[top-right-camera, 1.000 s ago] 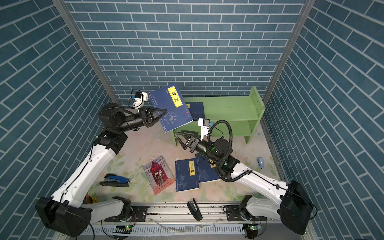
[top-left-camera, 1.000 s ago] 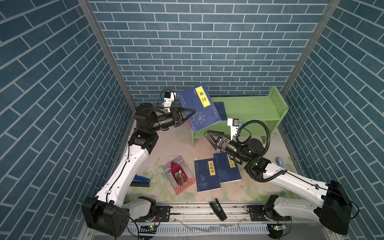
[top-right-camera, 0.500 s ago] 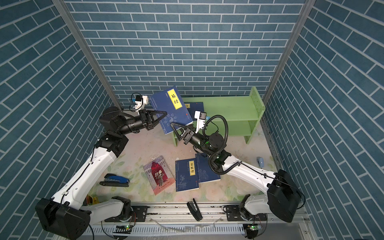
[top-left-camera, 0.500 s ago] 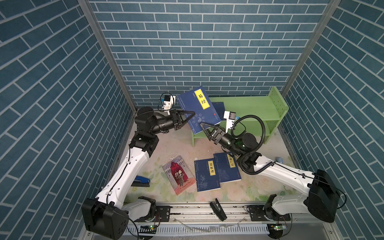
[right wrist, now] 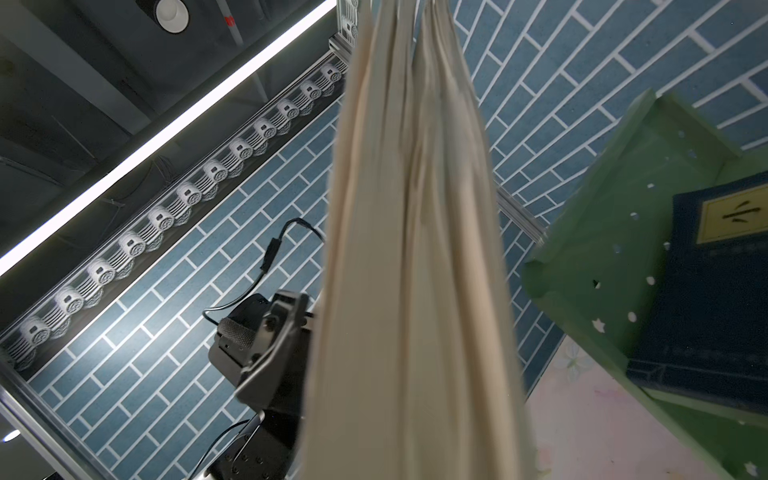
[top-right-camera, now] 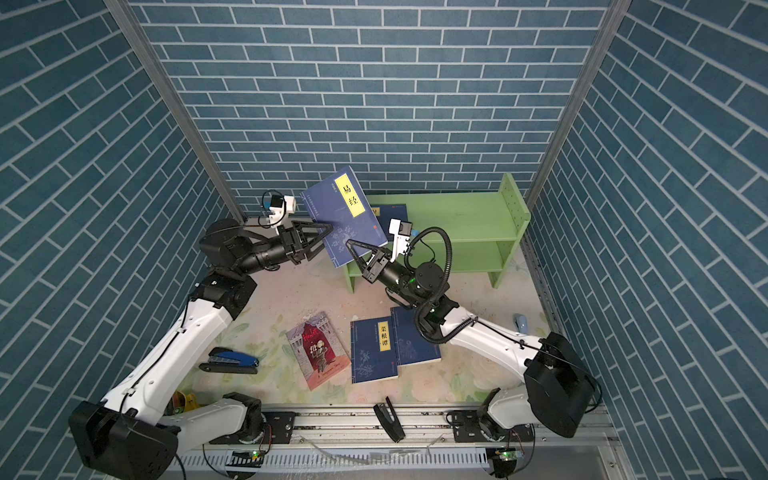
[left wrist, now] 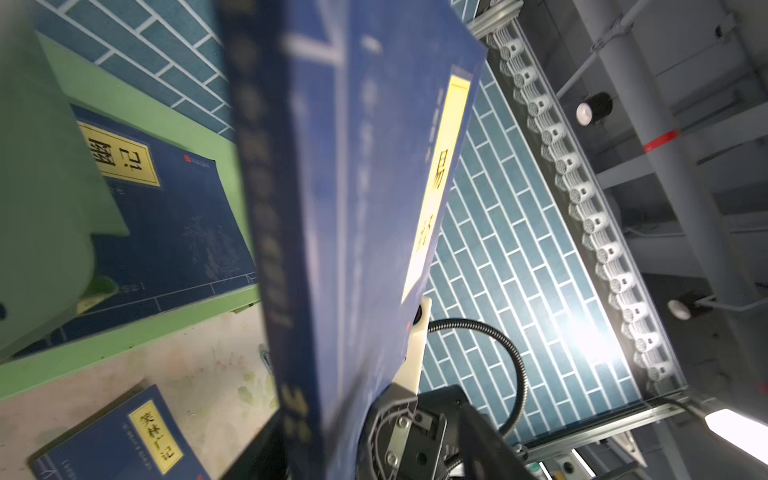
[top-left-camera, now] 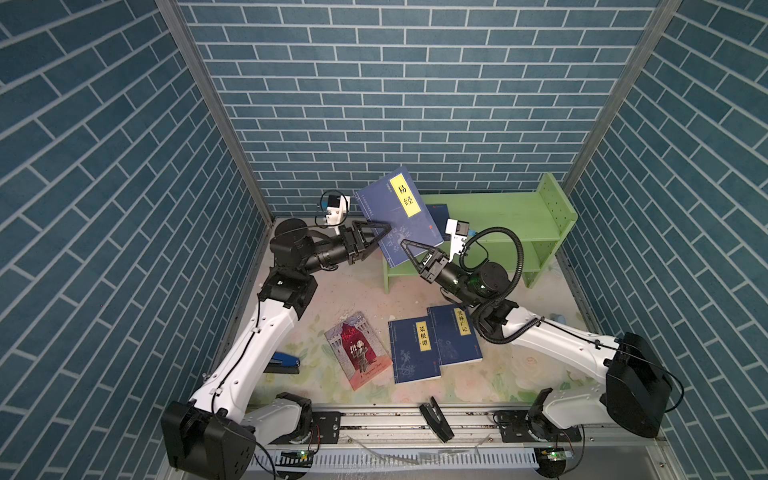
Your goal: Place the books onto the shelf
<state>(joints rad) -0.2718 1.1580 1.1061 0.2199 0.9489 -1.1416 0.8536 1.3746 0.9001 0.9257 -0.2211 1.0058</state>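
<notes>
Mid-air handover: blue book [top-left-camera: 395, 212] tilted aloft by the shelf's [top-left-camera: 498, 212] end, right hand [top-left-camera: 405, 244] pinching its lower edge, left hand [top-left-camera: 384, 232] grip unclear; next, left hand must clear, right hand slots it onto shelf.

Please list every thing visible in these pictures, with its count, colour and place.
two-tier wooden shelf: one, light green, against back wall
raised thin paperback book: one, dark blue with yellow label, in air before shelf's left end
paperback lying on shelf: one, dark blue, top tier, left end
flat paperbacks: two, dark blue, side by side on table, front centre
illustrated paperback: one, red and grey, left of those two
stapler: one, blue, table's left edge
small object: one, pale blue, table's right edge; unidentifiable
left gripper: one, black, at raised book's lower left edge
right gripper: one, black, shut on raised book's bottom edge
</notes>
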